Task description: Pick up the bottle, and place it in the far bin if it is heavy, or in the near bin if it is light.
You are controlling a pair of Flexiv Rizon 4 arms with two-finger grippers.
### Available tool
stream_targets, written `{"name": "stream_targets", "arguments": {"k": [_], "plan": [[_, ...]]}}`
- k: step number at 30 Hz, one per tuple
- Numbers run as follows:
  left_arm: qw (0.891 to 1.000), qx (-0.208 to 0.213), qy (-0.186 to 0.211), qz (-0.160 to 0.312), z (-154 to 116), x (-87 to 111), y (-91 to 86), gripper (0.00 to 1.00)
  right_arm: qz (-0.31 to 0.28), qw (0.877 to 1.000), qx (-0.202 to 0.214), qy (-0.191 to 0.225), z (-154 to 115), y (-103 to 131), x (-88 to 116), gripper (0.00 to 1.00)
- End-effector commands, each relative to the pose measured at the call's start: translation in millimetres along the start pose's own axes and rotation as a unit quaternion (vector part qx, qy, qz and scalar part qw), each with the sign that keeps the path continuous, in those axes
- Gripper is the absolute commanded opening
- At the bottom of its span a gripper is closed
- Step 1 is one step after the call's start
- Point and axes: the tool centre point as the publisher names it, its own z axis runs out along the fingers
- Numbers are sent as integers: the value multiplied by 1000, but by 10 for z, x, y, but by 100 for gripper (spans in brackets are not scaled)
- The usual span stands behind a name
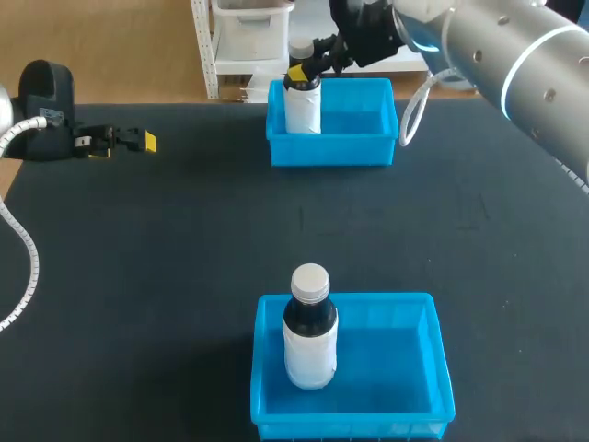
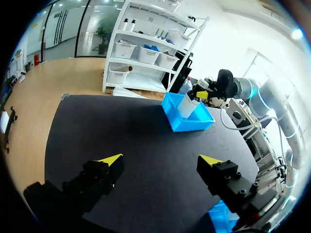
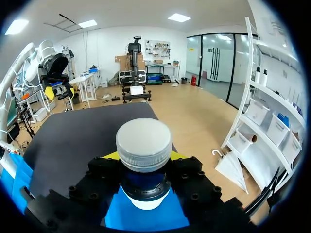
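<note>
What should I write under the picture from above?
Right end effector holds a bottle in the far bin; a second bottle stands in the near bin.

Bottle [image 1: 303,110] upright in far bin [image 1: 331,153], second bottle [image 1: 309,348] in near bin [image 1: 350,426]

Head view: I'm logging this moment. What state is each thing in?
Far bottle: upright in far bin, capped, gripped at neck.
Near bottle: upright in near bin, capped, untouched.
Right tool: shut on far bottle.
Left tool: open, empty.
</note>
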Motion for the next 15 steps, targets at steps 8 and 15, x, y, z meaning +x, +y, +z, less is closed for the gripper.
{"name": "stream_targets", "arguments": {"k": [8, 15], "plan": [[1000, 0, 0, 0, 0, 0, 0, 100, 5, 994, -108, 3, 86, -89, -8, 0], [1000, 0, 0, 0, 0, 0, 0, 100, 11, 994, -110, 13, 92, -93, 17, 49]]}}
